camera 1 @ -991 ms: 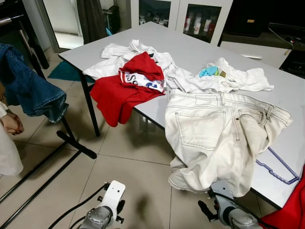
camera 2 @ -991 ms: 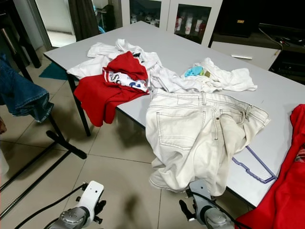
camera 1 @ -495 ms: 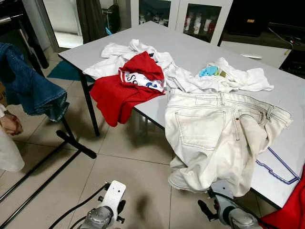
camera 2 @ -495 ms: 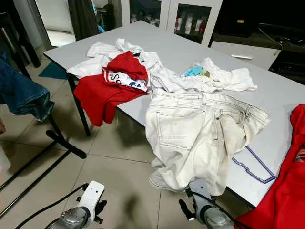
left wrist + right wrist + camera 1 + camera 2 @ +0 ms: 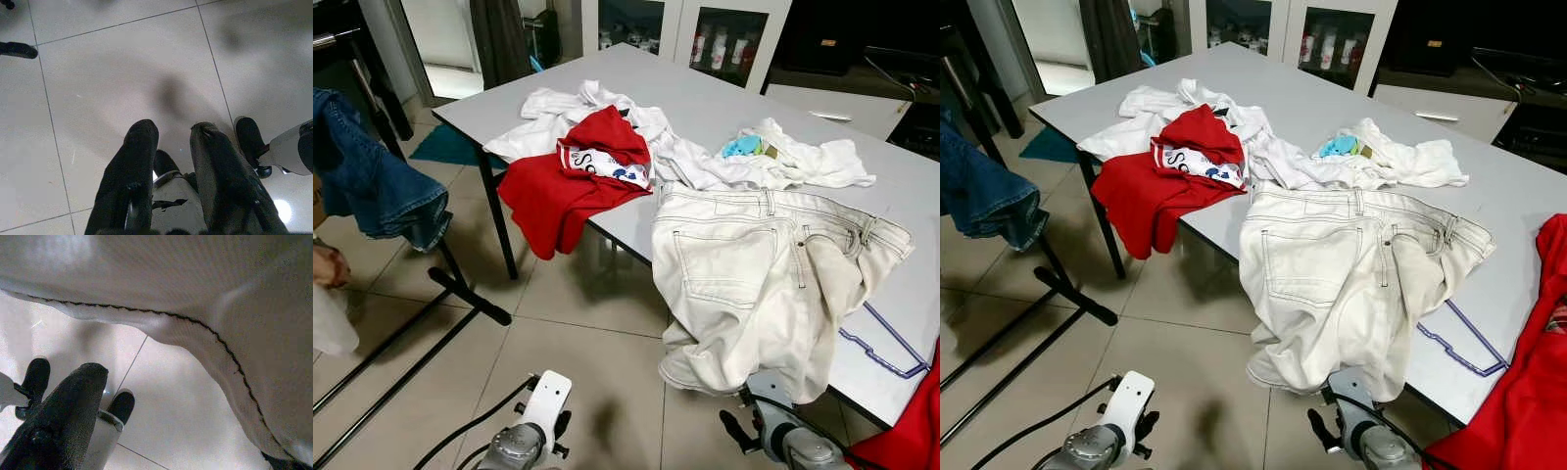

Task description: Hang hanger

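Note:
A thin blue wire outline that looks like a hanger (image 5: 881, 345) lies on the grey table (image 5: 724, 98), near its right edge, partly under white jeans (image 5: 754, 279) that droop over the front edge. My left arm (image 5: 527, 439) hangs low over the tiled floor. In the left wrist view my left gripper (image 5: 173, 128) is open, with bare floor between its fingers. My right gripper (image 5: 744, 436) hangs just under the hem of the white jeans (image 5: 205, 293), apart from the hanger.
A red shirt (image 5: 573, 181) and white garments (image 5: 705, 162) lie heaped on the table. At the left, blue jeans (image 5: 372, 186) hang on a black rack whose foot (image 5: 470, 296) crosses the floor. A person's hand (image 5: 325, 266) shows at the left edge.
The person's hand at the left edge has drawn back and down, almost out of view. My arms and the clothes have not moved.

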